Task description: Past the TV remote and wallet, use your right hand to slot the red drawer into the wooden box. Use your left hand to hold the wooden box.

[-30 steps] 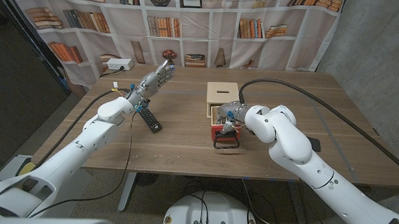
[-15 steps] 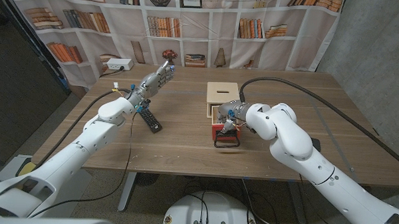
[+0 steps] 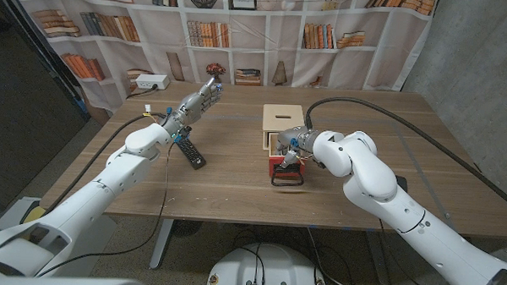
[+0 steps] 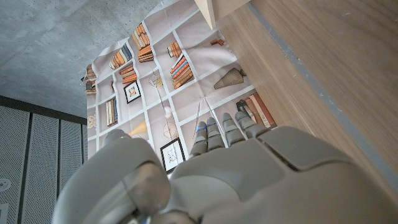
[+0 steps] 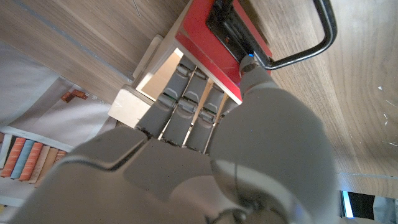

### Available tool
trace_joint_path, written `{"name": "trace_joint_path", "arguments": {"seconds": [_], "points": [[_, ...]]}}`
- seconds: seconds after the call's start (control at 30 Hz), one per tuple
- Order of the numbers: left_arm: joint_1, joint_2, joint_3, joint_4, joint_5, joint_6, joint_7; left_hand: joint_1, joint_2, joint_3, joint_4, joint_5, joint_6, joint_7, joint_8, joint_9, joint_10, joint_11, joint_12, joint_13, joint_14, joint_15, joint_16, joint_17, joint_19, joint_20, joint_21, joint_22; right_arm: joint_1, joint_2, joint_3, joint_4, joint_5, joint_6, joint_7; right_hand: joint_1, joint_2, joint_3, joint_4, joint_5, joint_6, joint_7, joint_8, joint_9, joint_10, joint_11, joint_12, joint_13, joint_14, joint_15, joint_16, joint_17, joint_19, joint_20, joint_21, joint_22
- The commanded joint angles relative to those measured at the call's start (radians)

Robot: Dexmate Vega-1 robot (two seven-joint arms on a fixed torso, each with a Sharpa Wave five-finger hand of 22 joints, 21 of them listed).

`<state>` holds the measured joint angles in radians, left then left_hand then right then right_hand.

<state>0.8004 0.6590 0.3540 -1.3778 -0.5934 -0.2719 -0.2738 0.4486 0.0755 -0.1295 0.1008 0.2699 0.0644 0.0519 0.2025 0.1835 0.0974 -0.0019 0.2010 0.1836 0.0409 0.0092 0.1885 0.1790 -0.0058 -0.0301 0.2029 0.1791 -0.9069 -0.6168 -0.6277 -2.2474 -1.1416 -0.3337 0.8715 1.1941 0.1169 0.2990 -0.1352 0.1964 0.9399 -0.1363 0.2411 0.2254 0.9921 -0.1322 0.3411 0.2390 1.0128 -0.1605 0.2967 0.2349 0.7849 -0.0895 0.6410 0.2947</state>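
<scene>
The light wooden box [image 3: 283,123] stands at the table's middle, its opening toward me. The red drawer [image 3: 285,167] with its black wire handle [image 3: 287,181] lies just in front of that opening, its far end at the box's mouth. My right hand [image 3: 295,149] grips the drawer from above; in the right wrist view its fingers [image 5: 181,107] reach over the red drawer [image 5: 214,42] toward the wooden box [image 5: 132,103]. My left hand [image 3: 199,97] hovers above the table well left of the box, fingers stretched out and holding nothing. The black TV remote [image 3: 191,152] lies below my left wrist.
A small dark flat thing [image 3: 402,183], perhaps the wallet, lies beside my right forearm. A thick black cable [image 3: 381,113] arcs over the right side of the table [image 3: 235,184]. A bookshelf backdrop hangs behind the far edge.
My right hand has eased the red drawer slightly toward the box's opening. My left hand has stayed raised in the same place.
</scene>
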Motion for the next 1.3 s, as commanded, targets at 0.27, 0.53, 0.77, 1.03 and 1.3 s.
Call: {"name": "trace_joint_path", "arguments": {"seconds": [0.27,0.53,0.77,1.03,1.3], "points": [[-0.007,-0.002,0.001,0.012,0.002,0.001,-0.004,0.004,0.006,-0.009,-0.001,-0.001,0.005,0.003,-0.005,0.004,0.002,-0.003,0.000,0.005,-0.002,0.001,-0.002,0.002,-0.010,-0.009,-0.004,0.001,0.025,-0.008,-0.026,0.018,0.016,-0.017,-0.026,0.033,0.047,-0.002,0.000,0.007,0.037,-0.024,0.006,0.009,0.040,-0.030,0.003,0.014,0.012,-0.080,0.008,0.002,-0.002,-0.120,0.008,0.005],[-0.011,-0.002,0.001,0.018,0.002,0.003,-0.007,0.005,0.006,-0.010,-0.001,-0.001,0.006,0.002,-0.005,0.004,0.002,-0.003,0.000,0.005,-0.002,0.001,-0.002,0.002,-0.011,-0.008,-0.004,0.001,0.028,-0.008,-0.029,0.025,0.026,-0.025,-0.037,0.033,0.047,-0.003,-0.001,0.007,0.038,-0.022,0.006,0.010,0.039,-0.029,0.002,0.015,0.013,-0.080,0.007,0.001,-0.003,-0.120,0.013,0.006],[-0.018,-0.001,0.003,0.026,0.003,0.008,-0.013,0.005,0.007,-0.012,-0.001,-0.001,0.006,0.002,-0.005,0.004,0.001,-0.001,0.000,0.005,-0.002,0.000,-0.002,0.002,-0.012,-0.008,-0.004,0.001,0.027,-0.008,-0.032,0.033,0.034,-0.034,-0.056,0.032,0.048,-0.003,0.000,0.007,0.038,-0.023,0.005,0.010,0.042,-0.029,0.003,0.016,0.014,-0.079,0.007,0.001,-0.005,-0.120,0.017,0.006],[-0.027,-0.005,0.005,0.039,0.003,0.007,-0.021,0.006,0.008,-0.013,-0.001,-0.002,0.007,0.001,-0.005,0.004,0.002,-0.001,0.000,0.005,-0.002,0.000,-0.002,0.002,-0.012,-0.007,-0.004,0.001,0.035,-0.010,-0.039,0.042,0.044,-0.038,-0.065,0.033,0.047,-0.004,-0.001,0.007,0.039,-0.022,0.004,0.010,0.044,-0.027,0.003,0.016,0.015,-0.080,0.006,0.001,-0.008,-0.120,0.021,0.006],[-0.024,-0.004,0.005,0.032,0.006,0.012,-0.014,0.006,0.008,-0.015,-0.001,-0.002,0.006,0.000,-0.005,0.004,0.003,0.001,0.000,0.005,-0.003,0.001,-0.002,0.002,-0.014,-0.007,-0.004,0.001,0.043,-0.019,-0.040,0.049,0.060,-0.034,-0.076,0.033,0.047,-0.004,-0.001,0.008,0.038,-0.023,0.003,0.010,0.043,-0.029,0.002,0.017,0.016,-0.080,0.006,0.001,-0.011,-0.120,0.025,0.006]]}}
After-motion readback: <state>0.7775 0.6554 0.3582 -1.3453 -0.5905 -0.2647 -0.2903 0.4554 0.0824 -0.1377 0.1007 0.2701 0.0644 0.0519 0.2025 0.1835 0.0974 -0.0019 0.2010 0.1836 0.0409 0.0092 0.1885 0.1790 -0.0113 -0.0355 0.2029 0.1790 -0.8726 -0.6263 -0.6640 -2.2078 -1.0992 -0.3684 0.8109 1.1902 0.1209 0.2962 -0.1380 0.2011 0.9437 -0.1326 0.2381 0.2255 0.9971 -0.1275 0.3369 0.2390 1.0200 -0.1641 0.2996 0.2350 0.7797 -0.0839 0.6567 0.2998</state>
